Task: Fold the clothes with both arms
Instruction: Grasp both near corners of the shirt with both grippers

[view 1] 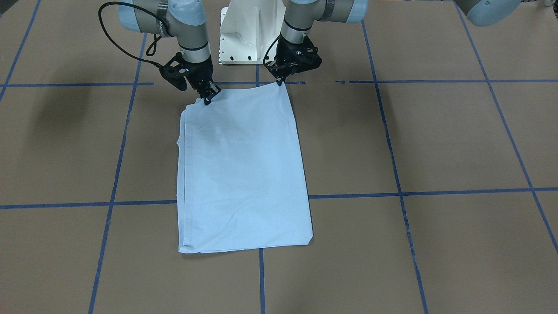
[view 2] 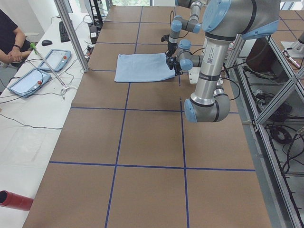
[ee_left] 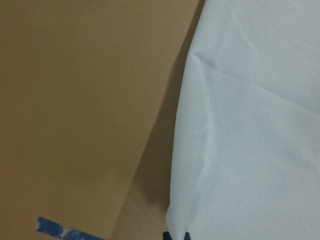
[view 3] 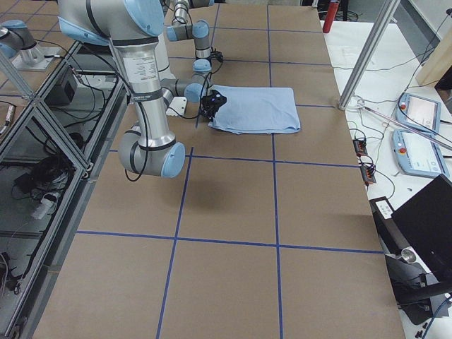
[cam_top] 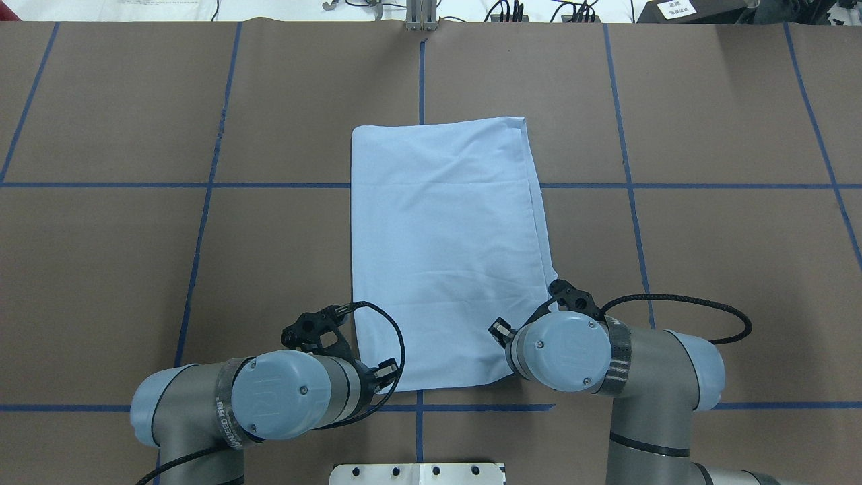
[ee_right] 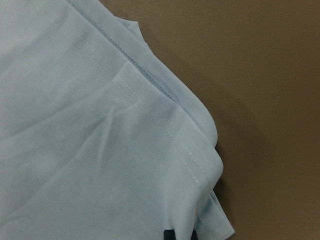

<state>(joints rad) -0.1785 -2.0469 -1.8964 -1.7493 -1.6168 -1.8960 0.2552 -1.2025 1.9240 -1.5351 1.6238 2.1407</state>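
Observation:
The pale light-blue T-shirt (view 1: 242,170) lies folded into a long rectangle on the brown table; it also shows in the overhead view (cam_top: 444,249). Its collar, label and print are hidden. My left gripper (view 1: 279,81) is shut on the corner nearest the robot on that side, and its fingertips pinch the cloth edge in the left wrist view (ee_left: 175,235). My right gripper (view 1: 208,97) is closing on the other near corner, where hemmed layers bunch in the right wrist view (ee_right: 178,234). In the overhead view both wrists hide the fingertips.
The white pedestal base (view 1: 244,39) stands just behind the grippers. Blue tape lines (view 1: 436,192) grid the table. At the table's far side are a metal post (view 2: 71,35), tablets (view 2: 29,80) and a seated operator (view 2: 12,40). A red cylinder (view 2: 14,199) lies off the table's end.

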